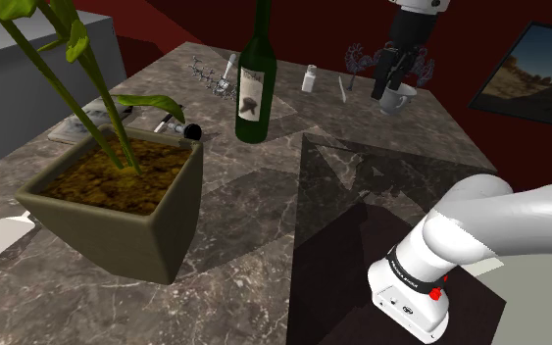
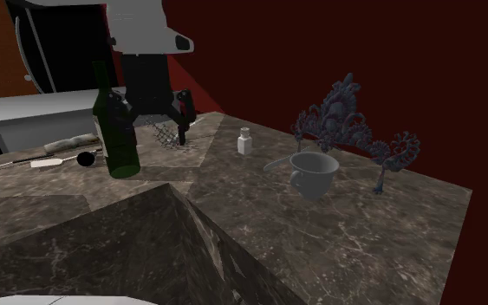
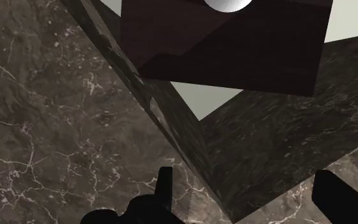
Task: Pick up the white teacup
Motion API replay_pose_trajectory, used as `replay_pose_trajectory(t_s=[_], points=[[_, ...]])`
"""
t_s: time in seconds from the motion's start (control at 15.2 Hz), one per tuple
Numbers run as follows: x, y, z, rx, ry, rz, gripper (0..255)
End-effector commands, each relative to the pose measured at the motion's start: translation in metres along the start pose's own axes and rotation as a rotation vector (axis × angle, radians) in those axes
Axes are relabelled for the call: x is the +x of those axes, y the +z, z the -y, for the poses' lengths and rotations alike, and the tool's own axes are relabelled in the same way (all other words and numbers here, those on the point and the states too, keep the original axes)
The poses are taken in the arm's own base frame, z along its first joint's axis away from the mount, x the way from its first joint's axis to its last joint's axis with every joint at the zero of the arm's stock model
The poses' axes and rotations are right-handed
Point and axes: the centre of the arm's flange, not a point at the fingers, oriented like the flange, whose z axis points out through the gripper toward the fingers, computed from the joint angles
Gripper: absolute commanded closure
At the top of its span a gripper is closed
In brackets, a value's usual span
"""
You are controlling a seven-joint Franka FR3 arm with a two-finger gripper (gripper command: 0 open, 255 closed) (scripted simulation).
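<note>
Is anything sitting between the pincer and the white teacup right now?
Nothing visible does. The open pincer hangs above the table, and the teacup stands uncovered; a spoon and small white bottle sit to one side, a grey ornament beyond it.

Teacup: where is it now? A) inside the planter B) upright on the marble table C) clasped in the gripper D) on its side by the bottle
B: the teacup stands upright on the marble table, and the gripper is open with nothing between its fingers.
</note>
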Motion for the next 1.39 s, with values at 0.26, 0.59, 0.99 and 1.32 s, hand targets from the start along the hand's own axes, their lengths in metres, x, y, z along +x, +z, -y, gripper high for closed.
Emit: replay_pose_trajectory(t_s=[0.26, 0.59, 0.99, 1.32], points=[[0.011, 0.009, -0.052, 0.009, 0.010, -0.003, 0], [0.023, 0.021, -0.118, 0.021, 0.023, -0.007, 0], [0.037, 0.036, -0.196, 0.034, 0.038, -0.011, 0], [0.047, 0.050, -0.261, 0.046, 0.051, -0.015, 0]])
